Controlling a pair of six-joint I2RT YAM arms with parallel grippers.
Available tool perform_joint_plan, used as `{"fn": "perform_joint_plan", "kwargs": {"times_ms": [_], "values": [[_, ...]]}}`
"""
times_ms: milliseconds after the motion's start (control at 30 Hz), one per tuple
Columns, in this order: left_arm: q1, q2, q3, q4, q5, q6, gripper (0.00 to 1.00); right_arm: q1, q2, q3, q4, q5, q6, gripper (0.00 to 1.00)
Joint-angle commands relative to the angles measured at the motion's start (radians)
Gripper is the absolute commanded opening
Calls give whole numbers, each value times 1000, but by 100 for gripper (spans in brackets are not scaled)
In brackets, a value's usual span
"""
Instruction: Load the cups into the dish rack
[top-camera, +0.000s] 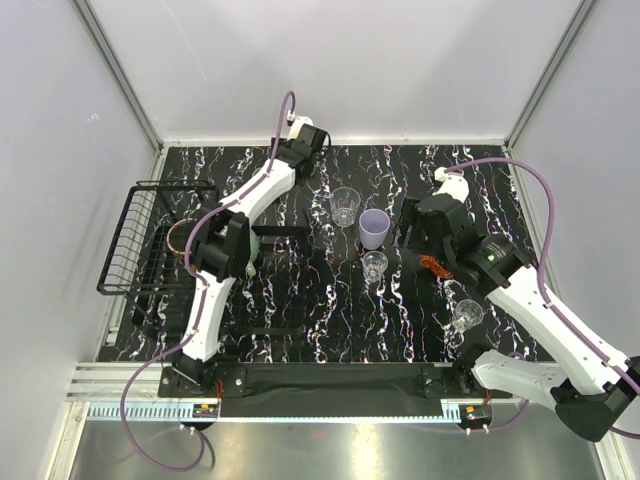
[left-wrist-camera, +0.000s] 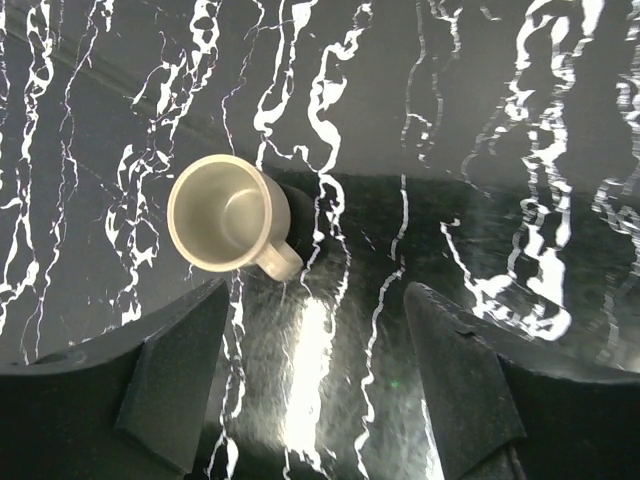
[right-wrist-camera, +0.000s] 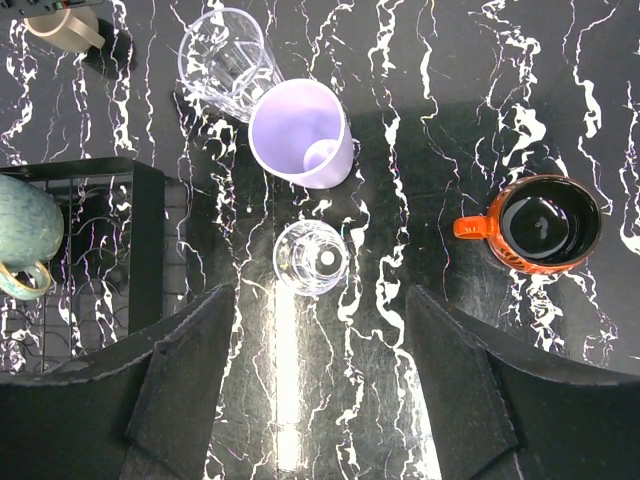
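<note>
An olive-beige mug (left-wrist-camera: 222, 212) stands upright on the marble table, just beyond my open left gripper (left-wrist-camera: 315, 330), off its left fingertip and apart from it. My left gripper (top-camera: 308, 135) is at the table's far edge. My right gripper (right-wrist-camera: 320, 330) is open and empty above a small clear glass (right-wrist-camera: 311, 258). Beyond that glass stand a lavender cup (right-wrist-camera: 300, 130) and a taller clear glass (right-wrist-camera: 225, 62). A dark mug with an orange handle (right-wrist-camera: 545, 225) sits to the right. A teal mug (right-wrist-camera: 25, 240) lies on the dish rack's tray (right-wrist-camera: 140, 230). The dish rack (top-camera: 150, 240) is at the left.
Another clear glass (top-camera: 466, 314) stands near the right arm's forearm. The lavender cup (top-camera: 374, 229), tall glass (top-camera: 345, 205) and small glass (top-camera: 374, 263) cluster mid-table. White walls close in the table on three sides.
</note>
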Motion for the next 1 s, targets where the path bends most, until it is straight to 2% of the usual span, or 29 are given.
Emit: {"fn": "perform_joint_plan", "kwargs": {"times_ms": [0, 367, 533, 733, 867, 967], "values": [[42, -10, -25, 117, 10, 53, 74, 5, -22, -17, 44, -4, 8, 77], [98, 58, -6, 191, 80, 111, 67, 3, -19, -44, 68, -26, 13, 77], [97, 79, -9, 194, 77, 90, 67, 3, -20, -55, 75, -39, 16, 77], [98, 97, -13, 151, 66, 27, 61, 5, -30, -69, 81, -49, 25, 77], [97, 98, -3, 139, 14, -16, 61, 5, -37, -78, 85, -53, 25, 77], [100, 104, 7, 127, 27, -12, 66, 5, -39, -78, 87, -61, 27, 77]]}}
